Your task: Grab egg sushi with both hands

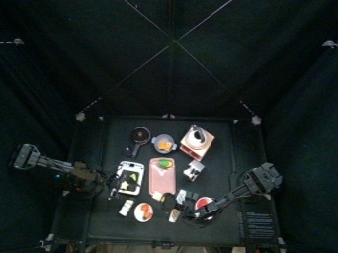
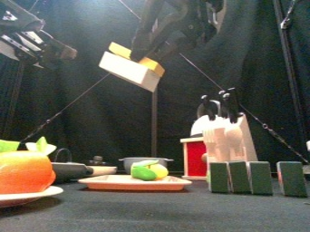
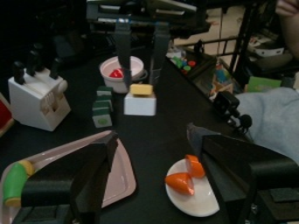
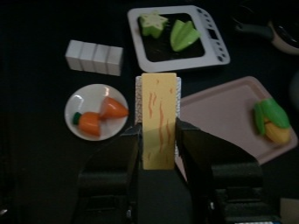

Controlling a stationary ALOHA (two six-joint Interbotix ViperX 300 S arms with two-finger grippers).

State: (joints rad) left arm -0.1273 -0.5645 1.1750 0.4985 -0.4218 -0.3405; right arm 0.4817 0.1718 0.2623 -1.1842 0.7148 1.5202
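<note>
Egg sushi (image 4: 159, 118), a long white block topped with a yellow slab, is gripped between the jaws of the right gripper (image 4: 159, 144) and held off the table (image 3: 163, 140). In the right wrist view its long axis runs straight out from the jaws, the free end jutting beyond the fingertips. From the front it hangs tilted in the air, yellow side uppermost, well above everything else. The left gripper (image 3: 152, 166) hangs apart from it, jaws spread wide with nothing between them, facing the sushi across bare tabletop.

Black curtains close the pen on all sides but one. On the black table lie a pink cutting board (image 4: 239, 109) with a yellow-green fruit, a white knife block (image 3: 35, 101), a white tray (image 4: 181, 39) of green pieces, a white plate (image 4: 93, 114) with orange pieces, and a row of grey blocks (image 4: 93, 55). Open air surrounds the raised sushi.
</note>
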